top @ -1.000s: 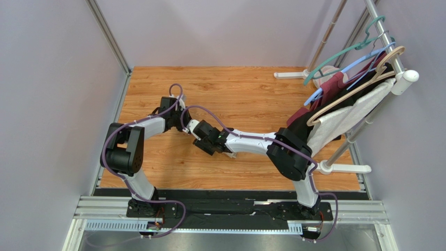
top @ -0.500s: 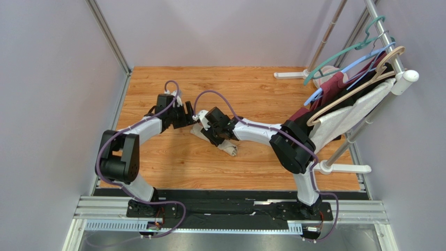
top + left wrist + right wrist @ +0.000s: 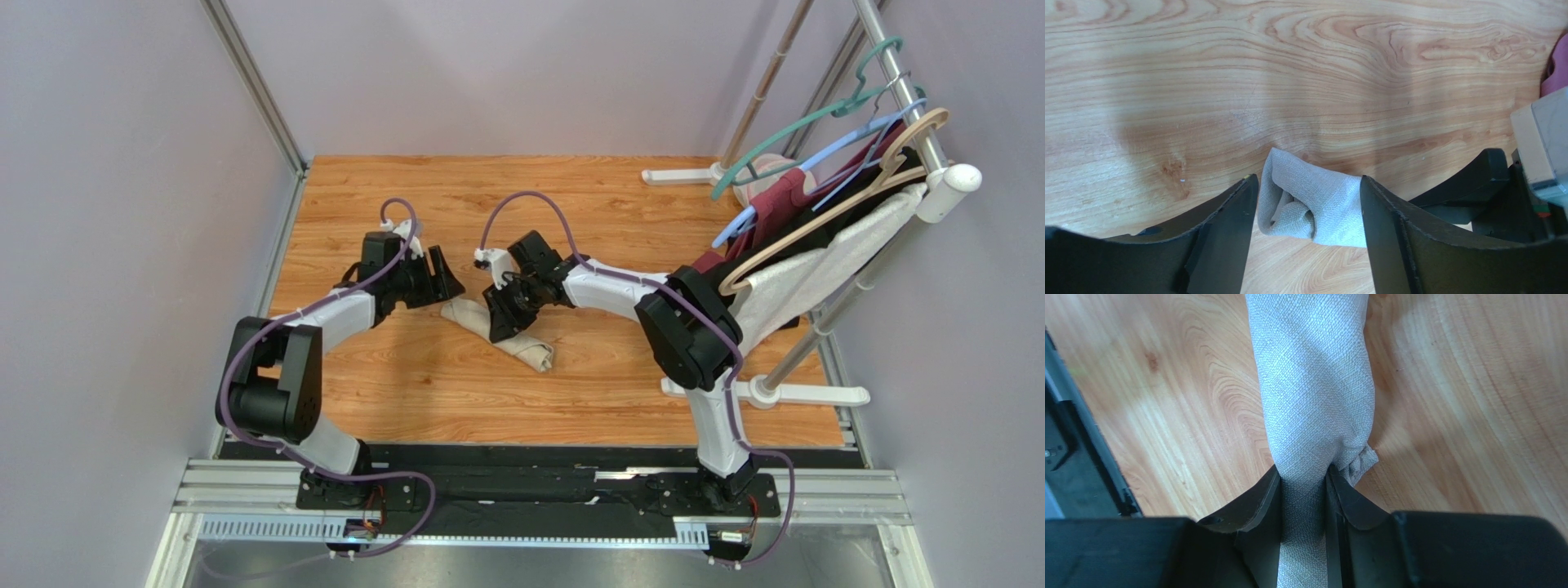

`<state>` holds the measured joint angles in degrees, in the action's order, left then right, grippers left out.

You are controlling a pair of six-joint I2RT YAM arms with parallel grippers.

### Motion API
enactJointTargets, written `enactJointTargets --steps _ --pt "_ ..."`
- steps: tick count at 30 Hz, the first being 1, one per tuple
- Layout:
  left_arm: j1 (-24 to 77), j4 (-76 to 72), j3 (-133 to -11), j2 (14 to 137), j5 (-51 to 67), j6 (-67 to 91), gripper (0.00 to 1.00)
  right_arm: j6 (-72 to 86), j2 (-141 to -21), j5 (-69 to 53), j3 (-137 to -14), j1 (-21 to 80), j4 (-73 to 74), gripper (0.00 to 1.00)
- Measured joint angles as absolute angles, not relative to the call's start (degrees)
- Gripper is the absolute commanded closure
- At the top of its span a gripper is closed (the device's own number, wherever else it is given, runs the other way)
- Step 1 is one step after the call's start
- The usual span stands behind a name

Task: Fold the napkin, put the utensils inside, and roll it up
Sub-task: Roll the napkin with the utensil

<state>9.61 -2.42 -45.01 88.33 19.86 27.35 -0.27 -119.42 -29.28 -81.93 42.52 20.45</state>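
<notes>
The main risk is the wrap coming loose: the napkin [image 3: 509, 341] lies as a tight, slanted roll on the worktop [image 3: 613, 221], near its middle and between the two arms, and a small corner of it pokes out just beside the right claw [image 3: 1303, 496]; if that claw lets go abruptly or drags sideways, the layers could spring apart; the utensils are not visible, presumably inside, and a tilt or tug might let them slide out of the open end, where loose folds show; the left claw [image 3: 1308, 190] could also snag that end if it lifts carelessly; the right claw is pinching the roll, its jaws pressed into the cloth on both sides; the left claw is spread wide, straddling the roll's end and holding nothing; whether its inner faces brush the cloth I cannot tell.
</notes>
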Motion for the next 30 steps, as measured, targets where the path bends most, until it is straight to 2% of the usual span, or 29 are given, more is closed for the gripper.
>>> enactJointTargets --steps 5,11,14,15,16,17,19,20,23,30 --pt "9.61 -2.76 -45.01 89.84 20.75 27.40 0.40 1.43 -121.01 -34.79 -82.76 40.99 20.23 0.74" --pt "9.61 -4.32 -45.01 91.15 22.52 27.94 0.59 2.83 -122.76 -39.66 -83.81 39.75 20.23 0.73" --pt "9.61 -5.26 -44.99 92.42 23.49 28.18 0.77 3.33 -123.37 -41.36 -84.16 39.27 20.21 0.70" --pt "9.61 -5.50 -44.99 92.95 23.83 28.16 0.89 3.44 -123.44 -41.65 -84.16 39.13 20.16 0.66" --pt "9.61 -5.61 -44.99 93.38 24.12 28.21 0.94 3.55 -123.46 -41.74 -84.16 39.09 20.14 0.62" --pt "9.61 -5.61 -44.99 93.69 24.34 28.38 0.98 3.64 -123.46 -41.67 -84.16 39.09 20.14 0.54" --pt "9.58 -5.61 -45.01 94.32 24.91 28.18 1.00 3.97 -123.44 -41.67 -84.16 39.09 20.36 0.46" --pt "9.58 -5.56 -45.04 94.48 25.04 28.18 1.00 4.34 -123.31 -41.71 -84.16 39.09 20.49 0.39" --pt "9.58 -5.13 -45.63 94.98 25.23 28.18 1.00 4.97 -122.10 -40.82 -84.16 39.40 21.45 0.29" --pt "9.61 -1.61 -49.54 97.32 25.19 28.12 1.00 4.62 -116.20 -27.66 -82.72 41.93 24.14 0.28"
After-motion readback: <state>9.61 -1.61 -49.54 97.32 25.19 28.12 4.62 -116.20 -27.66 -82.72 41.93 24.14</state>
